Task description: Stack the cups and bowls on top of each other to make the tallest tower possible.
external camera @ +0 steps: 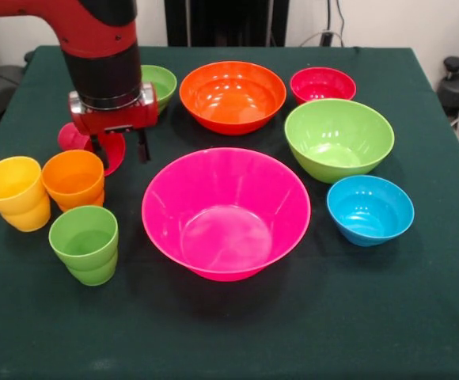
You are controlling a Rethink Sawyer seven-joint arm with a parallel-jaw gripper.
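My gripper (121, 149) hangs low over the table's left side, its two dark fingers (143, 146) apart and open. The red cup (71, 138) sits tilted right behind and under it, and one finger is over the cup's mouth. In front of it stand the orange cup (73, 180), the yellow cup (13, 194) and the green cup (85, 244), all upright and separate. The very large pink bowl (225, 214) rests in the middle. Nothing is stacked.
At the far side lie the small green bowl (160, 83), partly hidden by the arm, the large orange bowl (232, 95) and the small red bowl (322, 85). The large green bowl (339, 138) and small blue bowl (369, 210) sit to the right on the dark green tablecloth (229, 332).
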